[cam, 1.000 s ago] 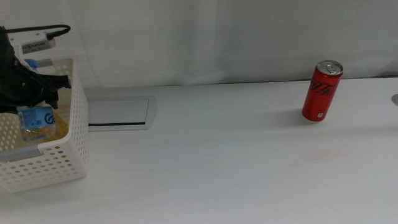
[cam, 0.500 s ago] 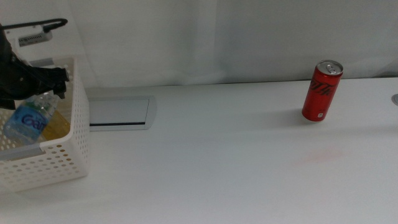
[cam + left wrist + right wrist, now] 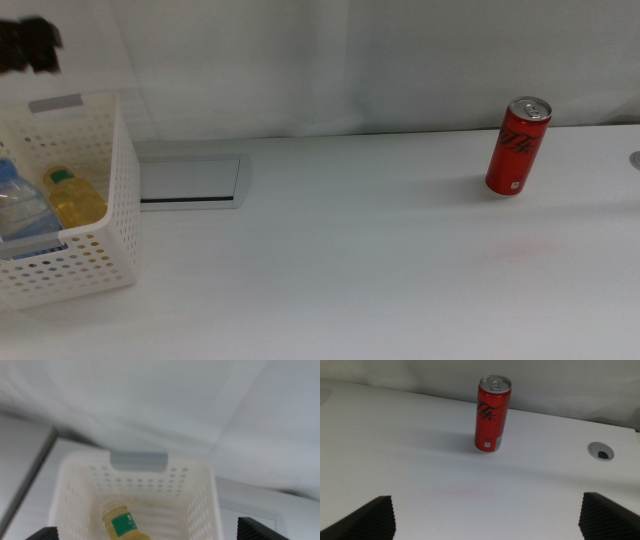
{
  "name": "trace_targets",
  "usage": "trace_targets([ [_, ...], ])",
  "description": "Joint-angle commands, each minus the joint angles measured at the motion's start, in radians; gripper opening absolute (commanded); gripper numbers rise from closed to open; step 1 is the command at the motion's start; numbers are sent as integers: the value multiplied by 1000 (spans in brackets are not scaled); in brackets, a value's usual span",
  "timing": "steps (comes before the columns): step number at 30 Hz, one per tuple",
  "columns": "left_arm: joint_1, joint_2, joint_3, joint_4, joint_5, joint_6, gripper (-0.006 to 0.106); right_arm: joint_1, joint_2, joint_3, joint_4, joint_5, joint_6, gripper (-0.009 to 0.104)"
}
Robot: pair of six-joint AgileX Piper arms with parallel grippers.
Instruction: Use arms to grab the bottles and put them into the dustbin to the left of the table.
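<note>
The white dustbin (image 3: 95, 255) stands at the table's left end. Inside it lie the blue-capped water bottle (image 3: 17, 212) and the yellow tea bottle (image 3: 72, 196). My left gripper (image 3: 30, 45) is a dark blur high above the bin. In the left wrist view, the left gripper (image 3: 152, 532) is open and empty over the dustbin (image 3: 137, 460), with the tea bottle (image 3: 122, 522) below. The red can (image 3: 518, 146) stands upright at the far right of the table. My right gripper (image 3: 490, 515) is open and well short of the can (image 3: 491, 414); it is outside the middle view.
A grey inset plate (image 3: 190, 182) lies in the tabletop just right of the dustbin. A round cable hole (image 3: 600, 451) sits beside the can. A white backdrop runs behind the table's rear edge.
My left gripper held the water bottle over the dustbin, let it go, and rose up and away. The bottle now lies in the bin beside the tea bottle. The can has not moved.
</note>
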Motion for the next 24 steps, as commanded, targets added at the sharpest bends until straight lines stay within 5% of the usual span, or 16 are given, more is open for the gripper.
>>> trace_targets([
  [1, -18, -68, -6, -10, 16, 14, 93, -6, 0, -2, -35, -10, -3, 103],
  [12, -248, -286, 33, -6, 37, 61, 93, -4, 0, -2, 14, 23, -3, 103],
  [24, -669, -575, 447, -6, -195, 137, 93, -4, 46, -2, 67, 15, 30, 103],
])
